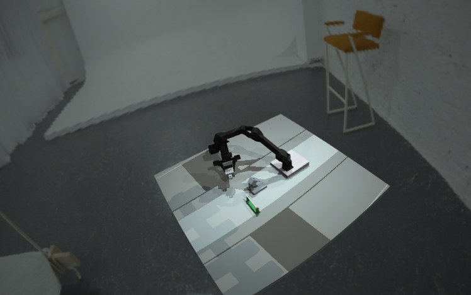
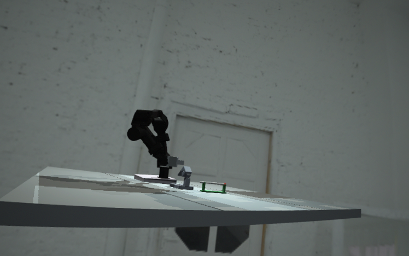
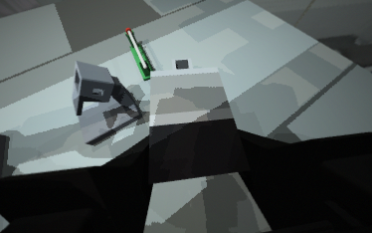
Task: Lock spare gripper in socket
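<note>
My gripper is shut on the spare gripper, a pale grey block, and holds it above the table. Its small spigot points away from my fingers and has a dark hole. The grey mount stands beside it, left of the block in the wrist view. Its tilted socket shows an opening and a side hole, with no pin seen in it. The white pin with a red end lies along the green rack.
The arm's pale base plate is behind the mount in the exterior view. The green rack stands on the far side of the mount from the arm base. The patterned table bears everything. An orange chair stands on the floor beyond it.
</note>
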